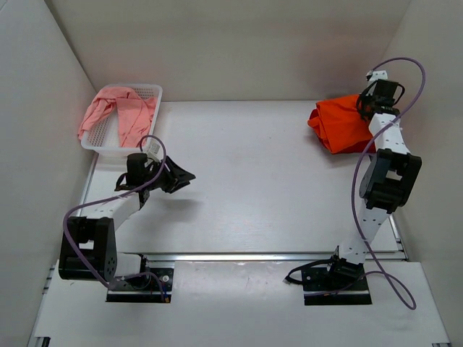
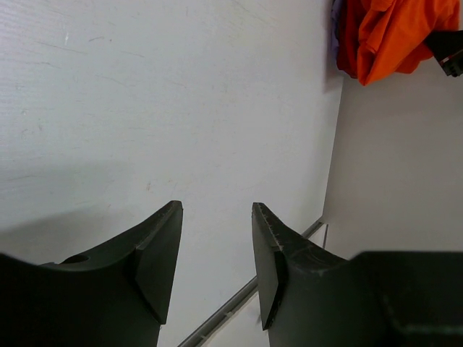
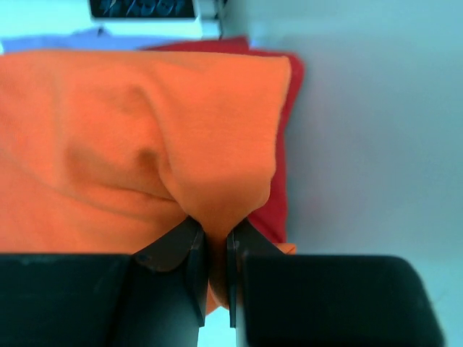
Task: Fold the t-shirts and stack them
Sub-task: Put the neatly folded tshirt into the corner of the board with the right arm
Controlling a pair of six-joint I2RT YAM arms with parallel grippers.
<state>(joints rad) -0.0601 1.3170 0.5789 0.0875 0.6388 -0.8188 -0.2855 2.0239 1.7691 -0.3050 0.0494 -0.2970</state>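
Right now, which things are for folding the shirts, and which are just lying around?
For the job:
orange t-shirt, pinched by the right gripper
red t-shirt, under the orange one
pink t-shirt
left gripper, open over the bare table

Just lying around:
white mesh basket, holding the pink one

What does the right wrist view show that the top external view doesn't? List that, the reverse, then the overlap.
Only the right wrist: the right gripper shut on a fold of the orange t-shirt, with a red t-shirt edge beneath. Only the top external: the pink t-shirt draped in the white basket, and the left gripper open above the table. Both: the orange t-shirt and the right gripper at it.
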